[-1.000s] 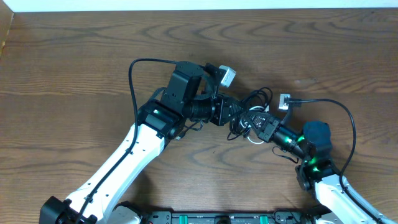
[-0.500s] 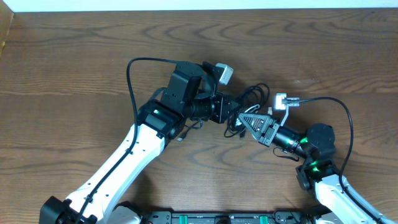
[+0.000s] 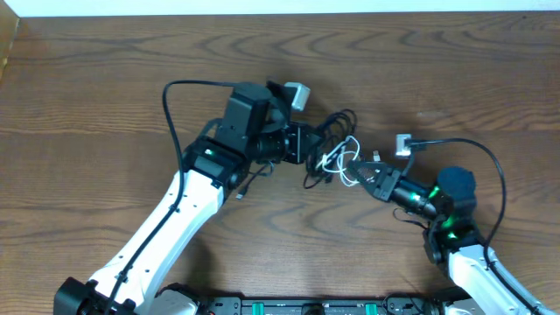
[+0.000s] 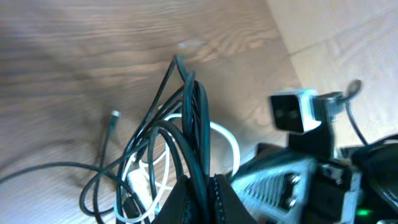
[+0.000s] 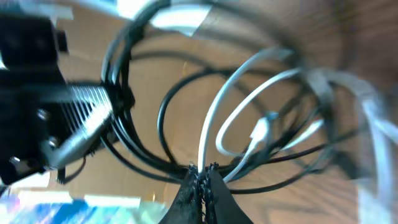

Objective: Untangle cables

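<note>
Drawing apart over the last second: left gripper (image 3: 308,146) clamped on black strands of the cables (image 3: 332,147), right gripper (image 3: 361,173) pinched shut on their far side. Tangle now stretched between both at the middle of the table (image 3: 105,87), white cable (image 3: 338,159) loop exposed, likely loosening.

Left arm (image 3: 188,206) reaches in from bottom-left, elbow bent, wrist pointing right. Left claw (image 3: 310,147) has its jaws pinched tight on black strands of the cables (image 3: 338,131). Right arm (image 3: 472,262) comes in from bottom-right, forearm angled up-left. Right claw (image 3: 356,171) is also clamped tight, on a white strand. The claw tips face each other, close together.
</note>
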Robot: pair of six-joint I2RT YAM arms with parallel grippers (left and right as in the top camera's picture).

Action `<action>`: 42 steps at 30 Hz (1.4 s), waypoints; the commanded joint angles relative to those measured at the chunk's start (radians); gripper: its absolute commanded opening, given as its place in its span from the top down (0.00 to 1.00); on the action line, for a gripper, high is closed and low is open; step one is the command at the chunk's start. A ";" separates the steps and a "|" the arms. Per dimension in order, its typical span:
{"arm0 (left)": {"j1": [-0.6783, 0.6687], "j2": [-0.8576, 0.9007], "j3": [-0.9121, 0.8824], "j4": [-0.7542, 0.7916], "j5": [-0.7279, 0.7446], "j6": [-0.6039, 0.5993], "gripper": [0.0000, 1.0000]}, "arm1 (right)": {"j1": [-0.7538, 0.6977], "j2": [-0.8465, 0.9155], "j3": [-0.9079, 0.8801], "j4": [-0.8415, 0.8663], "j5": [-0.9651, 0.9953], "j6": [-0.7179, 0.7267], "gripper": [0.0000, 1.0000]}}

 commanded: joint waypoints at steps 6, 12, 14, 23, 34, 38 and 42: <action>0.034 -0.014 0.016 -0.063 -0.001 -0.031 0.92 | -0.122 -0.001 0.005 -0.003 -0.002 -0.001 0.99; 0.034 -0.014 0.016 -0.084 -0.001 -0.029 0.92 | -0.221 -0.001 0.005 -0.003 -0.056 0.000 0.94; 0.034 -0.014 0.016 -0.084 -0.001 -0.029 0.92 | -0.228 -0.001 0.005 -0.003 -0.099 -0.001 0.88; 0.034 -0.014 0.016 0.015 0.198 -0.036 0.92 | -0.227 -0.001 0.005 -0.048 -0.129 -0.053 0.62; 0.034 -0.014 0.016 0.154 0.416 -0.076 0.92 | -0.227 -0.001 0.005 -0.075 -0.129 -0.054 0.65; 0.034 -0.014 0.016 0.179 0.484 -0.077 0.92 | -0.227 -0.001 0.005 -0.082 -0.106 -0.089 0.67; 0.039 -0.014 0.016 0.241 0.548 -0.098 0.92 | -0.227 -0.001 0.005 -0.145 -0.076 -0.124 0.67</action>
